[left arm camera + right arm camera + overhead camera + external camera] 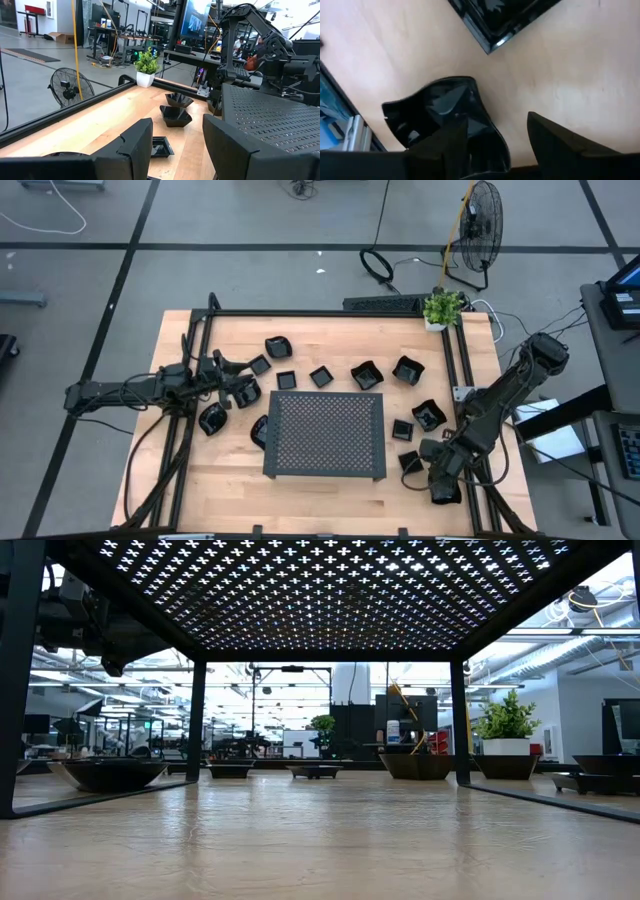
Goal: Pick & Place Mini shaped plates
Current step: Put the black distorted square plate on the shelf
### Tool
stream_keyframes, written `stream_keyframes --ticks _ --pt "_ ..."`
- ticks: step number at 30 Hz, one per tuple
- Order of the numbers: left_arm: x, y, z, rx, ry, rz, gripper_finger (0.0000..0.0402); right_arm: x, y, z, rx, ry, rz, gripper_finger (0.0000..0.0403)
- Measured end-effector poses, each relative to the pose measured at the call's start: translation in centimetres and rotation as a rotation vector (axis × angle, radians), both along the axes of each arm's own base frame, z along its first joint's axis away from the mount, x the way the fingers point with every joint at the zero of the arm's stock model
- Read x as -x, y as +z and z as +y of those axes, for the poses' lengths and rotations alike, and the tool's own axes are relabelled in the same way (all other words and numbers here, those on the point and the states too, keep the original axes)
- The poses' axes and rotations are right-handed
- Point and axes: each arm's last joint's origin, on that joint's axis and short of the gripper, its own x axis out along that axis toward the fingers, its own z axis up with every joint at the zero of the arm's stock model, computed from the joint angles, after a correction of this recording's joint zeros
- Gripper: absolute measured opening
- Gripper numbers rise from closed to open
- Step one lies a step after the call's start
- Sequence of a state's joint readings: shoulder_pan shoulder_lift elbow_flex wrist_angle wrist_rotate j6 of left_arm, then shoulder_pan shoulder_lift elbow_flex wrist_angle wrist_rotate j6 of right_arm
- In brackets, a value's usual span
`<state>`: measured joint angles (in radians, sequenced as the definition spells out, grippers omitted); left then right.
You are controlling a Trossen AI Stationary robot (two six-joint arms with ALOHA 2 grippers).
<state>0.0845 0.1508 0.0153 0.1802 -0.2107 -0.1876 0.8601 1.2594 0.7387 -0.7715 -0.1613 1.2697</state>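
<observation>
Several small glossy black plates lie flat on the wooden table around the dark perforated tray [372,406]; among them are a square one [286,380], an angular one [366,375] and one near the right edge [410,462]. My left gripper [238,385] [177,122] is open and held level among the plates left of the tray, with a square plate [160,146] ahead of it. My right gripper [432,458] [495,122] is open and points down over a curved plate [440,107], one finger above its hollow and one outside its rim. My right gripper comes from above at the curved plate's rim [487,127], which lies between the open fingers. The plate rests on the table. Whether a finger touches it, I cannot tell. My left gripper touches nothing.
The tray stands on legs, and the low view looks through beneath its top [320,590]. A black frame rail [462,370] runs along the table edges. A potted plant [441,308] stands at the far right corner. Another square plate [505,15] lies close to the right gripper.
</observation>
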Motion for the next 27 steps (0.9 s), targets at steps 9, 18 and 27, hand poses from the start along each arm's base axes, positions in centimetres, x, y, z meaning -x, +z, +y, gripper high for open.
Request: stream_keyframes --ticks 9,18,27 --pt "0.0 0.0 0.0 0.0 0.0 0.0 0.0177 -0.2 -0.5 0.1 0.039 0.016 -0.005 0.0183" --pt "0.0 0.0 0.0 0.0 -0.001 0.0 0.0177 -0.5 -1.3 0.6 0.016 0.055 0.037 0.0186" --pt "0.0 0.0 0.0 0.0 0.0 0.0 0.0177 -0.2 -1.2 0.7 -0.051 0.045 0.13 0.0176"
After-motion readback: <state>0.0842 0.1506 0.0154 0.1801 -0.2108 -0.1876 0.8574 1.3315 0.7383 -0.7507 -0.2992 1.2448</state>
